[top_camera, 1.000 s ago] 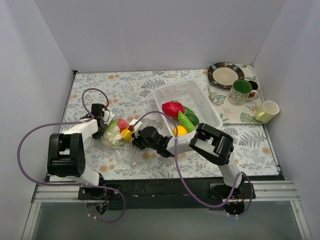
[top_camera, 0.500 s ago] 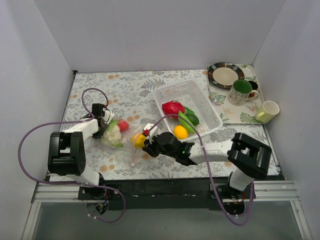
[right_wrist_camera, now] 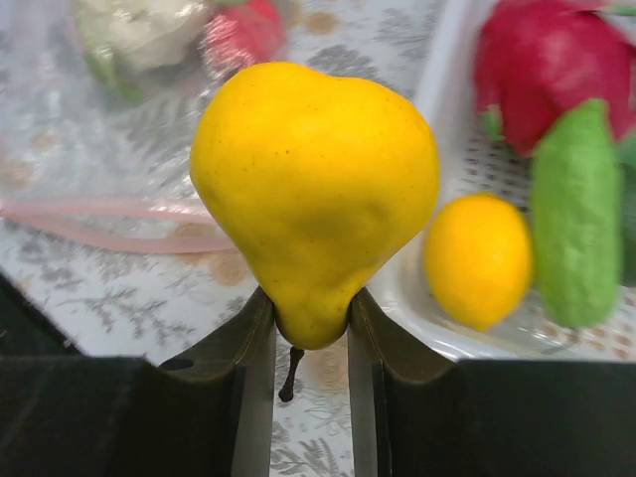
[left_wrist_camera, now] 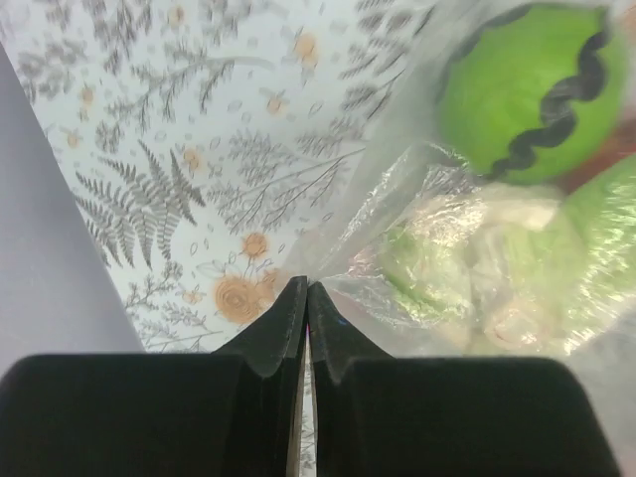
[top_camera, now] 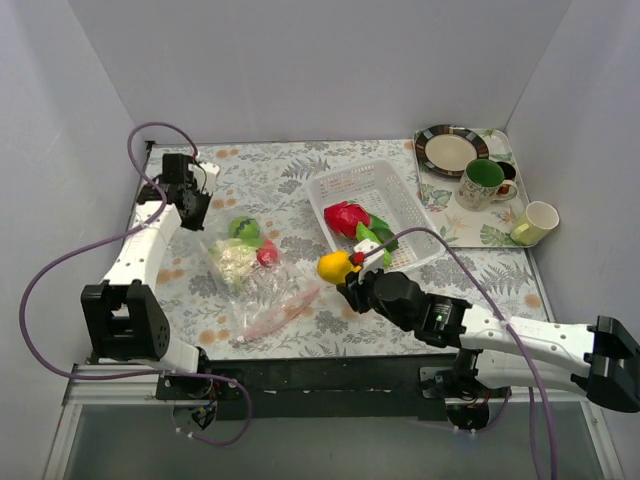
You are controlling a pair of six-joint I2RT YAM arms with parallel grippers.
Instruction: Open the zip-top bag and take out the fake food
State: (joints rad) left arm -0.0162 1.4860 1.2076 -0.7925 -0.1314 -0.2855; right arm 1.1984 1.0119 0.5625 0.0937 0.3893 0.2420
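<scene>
The clear zip-top bag [top_camera: 255,285] lies on the floral table, its pink zip strip [top_camera: 285,310] at the near side. Inside it sit a green fruit [top_camera: 243,228], a whitish cauliflower [top_camera: 235,258] and a red piece [top_camera: 267,255]. My left gripper [top_camera: 197,218] is shut on the bag's far-left corner; the left wrist view shows its fingertips [left_wrist_camera: 306,288] pinching the plastic [left_wrist_camera: 397,199]. My right gripper [top_camera: 347,276] is shut on a yellow pear [top_camera: 333,267] [right_wrist_camera: 313,189], held above the table between the bag and the basket.
The white perforated basket [top_camera: 400,195] holds a red fruit [top_camera: 347,217], a green cucumber [right_wrist_camera: 581,214] and a yellow lemon [right_wrist_camera: 477,258]. A tray [top_camera: 470,232] at the back right carries a plate [top_camera: 450,150], a green mug [top_camera: 482,183] and a cream cup [top_camera: 535,222].
My right gripper drew the yellow pear out of the bag and moved it right, toward the basket. My left gripper moved back, pulling the bag's corner.
</scene>
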